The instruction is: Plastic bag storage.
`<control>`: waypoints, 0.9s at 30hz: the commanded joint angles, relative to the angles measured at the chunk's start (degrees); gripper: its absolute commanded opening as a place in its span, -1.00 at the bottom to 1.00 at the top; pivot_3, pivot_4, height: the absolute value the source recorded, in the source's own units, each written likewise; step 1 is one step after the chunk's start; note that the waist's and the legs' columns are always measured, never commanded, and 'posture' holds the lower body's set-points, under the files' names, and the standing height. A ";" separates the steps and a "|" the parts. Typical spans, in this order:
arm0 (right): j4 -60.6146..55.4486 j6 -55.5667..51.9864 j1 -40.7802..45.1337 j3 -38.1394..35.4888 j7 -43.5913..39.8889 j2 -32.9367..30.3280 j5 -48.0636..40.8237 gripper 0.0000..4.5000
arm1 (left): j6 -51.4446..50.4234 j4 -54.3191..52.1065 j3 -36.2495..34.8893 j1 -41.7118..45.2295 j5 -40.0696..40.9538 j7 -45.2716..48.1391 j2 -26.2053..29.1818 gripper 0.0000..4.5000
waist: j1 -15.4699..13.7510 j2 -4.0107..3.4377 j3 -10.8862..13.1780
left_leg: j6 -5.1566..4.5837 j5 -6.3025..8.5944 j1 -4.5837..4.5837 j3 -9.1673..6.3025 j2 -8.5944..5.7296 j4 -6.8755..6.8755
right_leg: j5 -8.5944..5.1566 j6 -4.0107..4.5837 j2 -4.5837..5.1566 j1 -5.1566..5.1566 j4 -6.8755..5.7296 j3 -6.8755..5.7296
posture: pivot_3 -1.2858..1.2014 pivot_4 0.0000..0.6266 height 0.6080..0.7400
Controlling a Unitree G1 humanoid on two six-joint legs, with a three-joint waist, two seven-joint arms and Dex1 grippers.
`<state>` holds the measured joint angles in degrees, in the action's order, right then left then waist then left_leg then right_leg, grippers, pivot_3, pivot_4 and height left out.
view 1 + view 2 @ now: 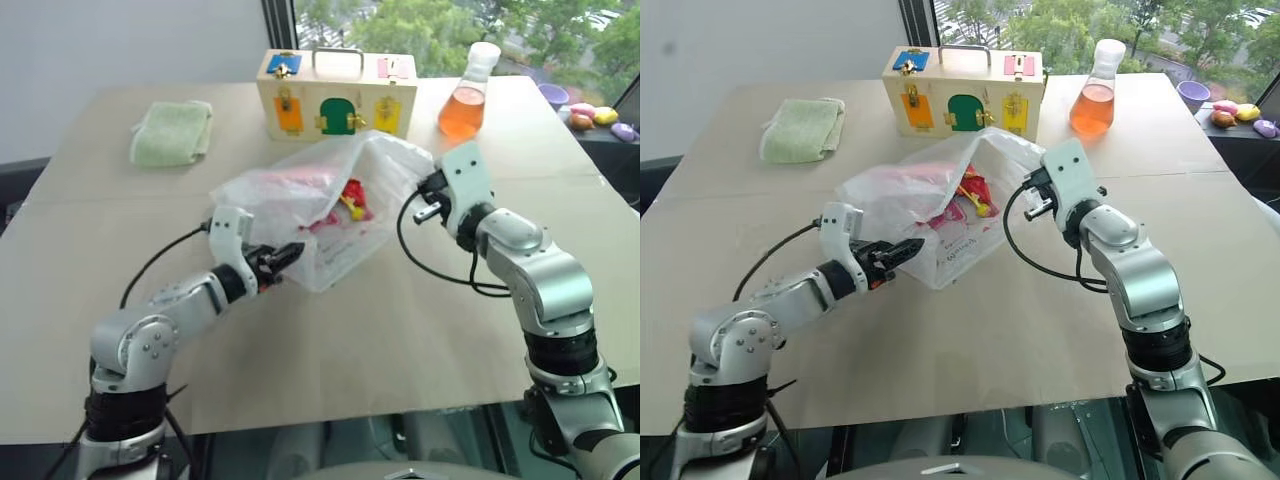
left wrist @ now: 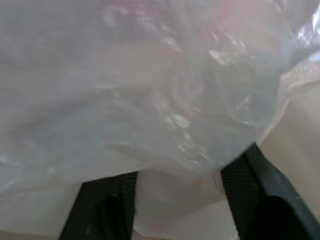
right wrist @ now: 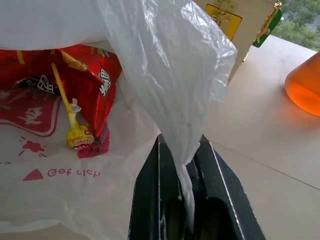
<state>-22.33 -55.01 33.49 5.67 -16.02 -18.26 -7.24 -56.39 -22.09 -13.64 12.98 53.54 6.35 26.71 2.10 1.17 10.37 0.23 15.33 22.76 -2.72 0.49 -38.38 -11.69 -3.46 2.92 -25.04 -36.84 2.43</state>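
Note:
The plastic bag (image 1: pixel 300 190), thin, white and translucent, lies crumpled in the middle of the table (image 1: pixel 350 340). Its mouth faces right. Inside it are a red snack packet (image 3: pixel 80 70) and a yellow lollipop (image 3: pixel 80 136). My right gripper (image 3: pixel 181 165) is shut on a strip of the bag's upper rim and holds it up off the table, seen from the head at the bag's right side (image 1: pixel 428 200). My left gripper (image 1: pixel 290 254) is at the bag's near left edge. Its fingers (image 2: pixel 245 190) stand apart, with bag folds lying between them.
A wooden lock box (image 1: pixel 336 95) with coloured doors stands behind the bag. A flask of orange liquid (image 1: pixel 465 105) is at the back right and a folded pale green cloth (image 1: pixel 172 132) at the back left. Small coloured items (image 1: pixel 590 115) lie beyond the table's right edge.

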 commanded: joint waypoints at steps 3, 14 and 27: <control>-1.40 1.33 0.24 -0.82 -0.76 -0.92 -0.24 -1.00 | 3.98 -4.48 -6.56 1.29 6.42 -5.72 -7.46 -0.99 | -0.02 0.00 0.00 | 0.00 0.00 0.00 -0.01 0.00 -0.01 | 0.00 0.00 0.00 0.00 -0.01 -0.01 | 0.03 -0.52 1.00; 0.66 1.71 4.34 -8.84 -1.98 2.59 -6.72 -1.00 | 9.88 5.78 -20.57 8.20 53.16 -5.57 2.39 -0.99 | -0.12 0.01 0.00 | 0.00 0.00 -0.04 -0.15 0.01 -0.12 | 0.00 0.00 -0.02 0.12 -0.06 -0.13 | 0.03 -0.52 1.00; 4.84 -1.24 14.14 -16.79 -2.35 0.13 -16.20 -1.00 | -3.06 -3.19 -8.52 -0.04 48.62 7.64 17.58 -0.25 | 0.51 -0.03 0.01 | 0.11 -0.05 0.17 -0.03 0.01 0.24 | -0.02 0.03 -0.01 -0.10 0.05 -0.02 | 0.03 -0.52 1.00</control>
<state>-14.75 -56.25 47.56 -11.66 -19.04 -18.43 -22.53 -58.00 -19.42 -22.18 13.35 101.12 11.30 41.96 2.60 1.14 10.38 0.43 15.23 23.03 -2.74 0.50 -38.15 -11.72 -3.41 2.91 -25.29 -36.74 2.42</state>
